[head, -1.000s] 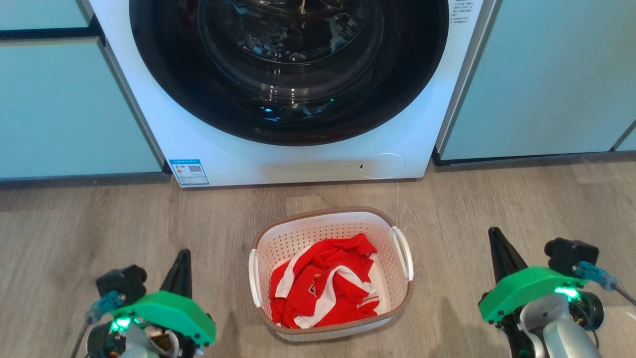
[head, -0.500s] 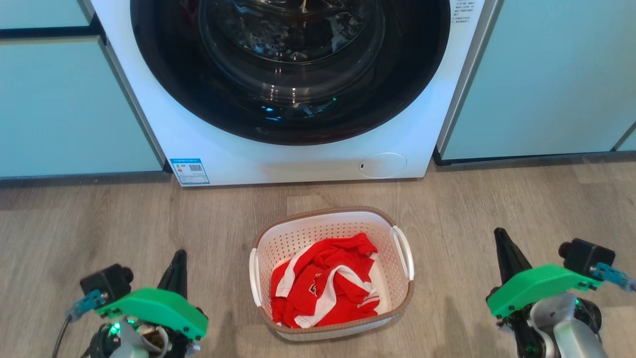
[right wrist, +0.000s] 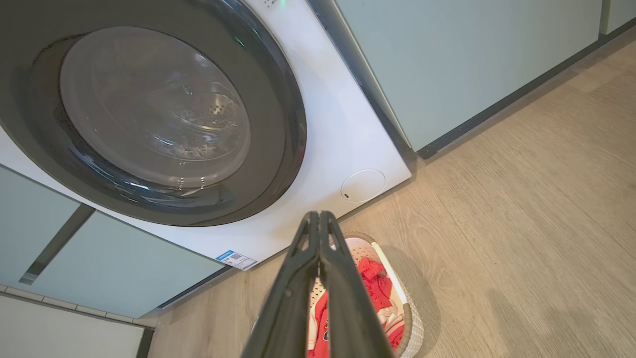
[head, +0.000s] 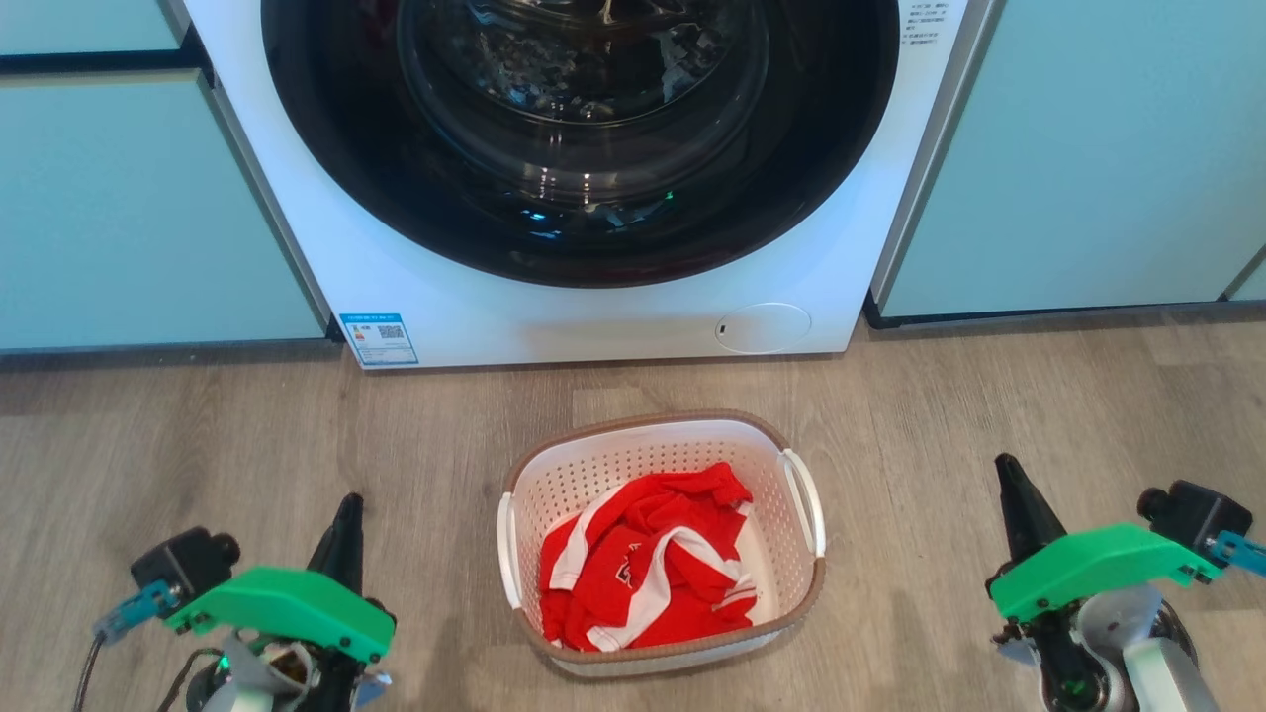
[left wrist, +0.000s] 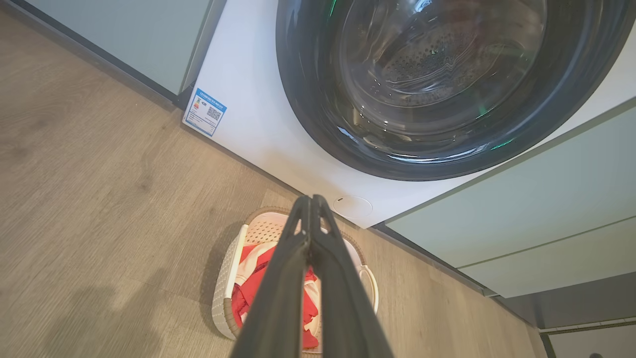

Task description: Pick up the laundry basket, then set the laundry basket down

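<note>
The laundry basket (head: 613, 465), white with perforated walls, a brown rim and two white side handles, stands on the wooden floor in front of the washing machine. A red and white garment (head: 643, 564) lies in it. My left gripper (head: 346, 509) hovers left of the basket, well apart from it, its fingers pressed together on nothing. My right gripper (head: 1007, 467) is off to the basket's right, also shut and empty. In the left wrist view the shut left gripper (left wrist: 310, 200) points over the basket (left wrist: 223, 293). The right wrist view shows the shut right gripper (right wrist: 318, 215) above the basket (right wrist: 415, 328).
A white front-loading washing machine (head: 593, 326) with a dark round door (head: 584, 138) stands just behind the basket. Pale green cabinet fronts (head: 129, 218) (head: 1078, 158) flank it. Bare wooden floor (head: 920, 415) surrounds the basket on both sides.
Both grippers have drifted outward from the basket, the left one to the left, the right one to the right. The basket has stayed where it was.
</note>
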Motion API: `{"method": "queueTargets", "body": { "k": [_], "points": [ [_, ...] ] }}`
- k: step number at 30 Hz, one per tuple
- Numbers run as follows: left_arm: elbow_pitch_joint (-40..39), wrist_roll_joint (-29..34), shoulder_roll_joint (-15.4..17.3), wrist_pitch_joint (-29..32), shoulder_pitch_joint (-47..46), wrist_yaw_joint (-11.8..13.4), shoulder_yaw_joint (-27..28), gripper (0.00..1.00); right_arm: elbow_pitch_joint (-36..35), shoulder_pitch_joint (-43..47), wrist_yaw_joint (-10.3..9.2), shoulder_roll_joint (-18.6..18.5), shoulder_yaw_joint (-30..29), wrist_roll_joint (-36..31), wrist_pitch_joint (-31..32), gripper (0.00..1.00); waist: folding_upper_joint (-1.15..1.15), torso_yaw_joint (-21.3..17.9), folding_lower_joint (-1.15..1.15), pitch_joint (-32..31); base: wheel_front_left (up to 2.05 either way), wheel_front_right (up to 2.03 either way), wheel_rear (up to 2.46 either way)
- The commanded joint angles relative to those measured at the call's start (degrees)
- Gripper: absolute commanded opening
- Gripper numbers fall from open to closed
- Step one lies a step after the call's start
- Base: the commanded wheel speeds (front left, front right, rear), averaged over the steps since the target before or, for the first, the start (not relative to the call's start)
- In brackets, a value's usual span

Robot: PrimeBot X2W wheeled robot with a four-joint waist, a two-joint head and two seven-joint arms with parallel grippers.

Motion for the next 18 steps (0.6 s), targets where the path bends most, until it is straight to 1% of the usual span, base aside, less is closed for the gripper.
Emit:
{"method": "queueTargets", "body": {
  "k": [1,18],
  "points": [
    [-1.5,-1.0,0.2,0.2,-3.6,-0.5,1.9,0.00,-1.7,-2.9,-0.10,-0.4,0.1,1.4,0.6,0.00,0.00,0.0,0.00,0.0,0.00,0.00,0.00],
    [-0.7,-10.4,-1.5,2.7,-4.2,-3.6,6.2,0.00,-1.6,-3.0,-0.14,-0.4,-1.2,13.1,2.2,0.00,0.00,0.2,0.00,0.1,0.00,0.00,0.00]
  ]
}}
